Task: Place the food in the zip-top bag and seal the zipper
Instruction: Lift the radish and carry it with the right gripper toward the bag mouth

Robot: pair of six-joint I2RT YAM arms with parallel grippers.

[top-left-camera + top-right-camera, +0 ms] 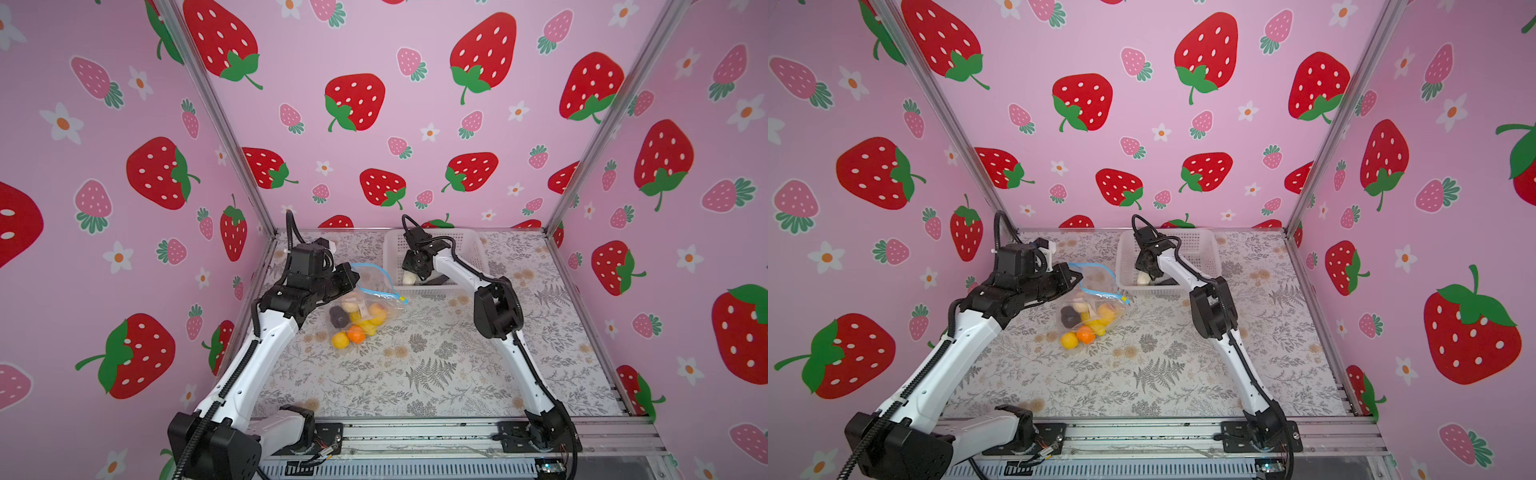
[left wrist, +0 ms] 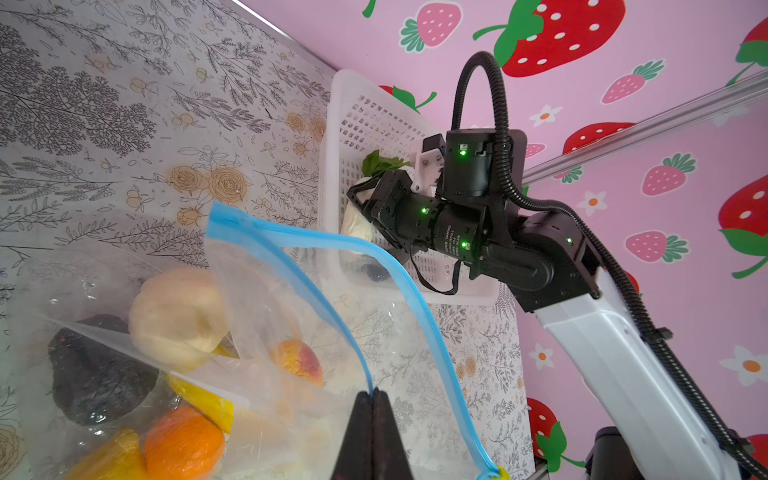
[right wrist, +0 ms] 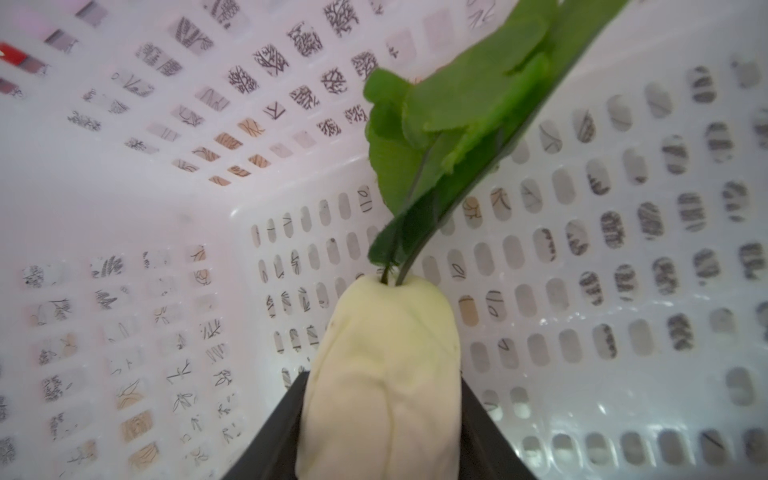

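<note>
Standing at the back of a grey-and-beige floral table cover [image 1: 415,365]: one white perforated plastic basket [image 1: 467,245], the point from which all else is placed. Item one: clear crinkly zip-top bag [image 2: 249,291], lying on the cover just beside the basket's near corner, mouth end nearest the basket and lifted off the cover. Contents, toy food: one dark purple-black lump [image 2: 95,374], one beige round piece [image 2: 174,316], one peach-coloured fruit [image 2: 299,359], one orange [image 2: 183,440], several yellow pieces [image 2: 203,401], all gathered in the bag's half away from the basket. Item two: light blue zipper [image 2: 232,226], its two lips parted in a loop, with the yellow end tab [image 2: 500,473] close to the basket's front wall. Left gripper [image 2: 372,392]: black fingers pressed together, pinching one zipper lip. Item three: pale cream toy radish [image 3: 382,407] with green leaves [image 3: 436,124], inside the basket, near the corner closest to the bag. Right gripper [image 3: 382,378]: inside the basket, black fingers [image 3: 270,440] set on either side of the radish, close along its flanks. They press on it.
</note>
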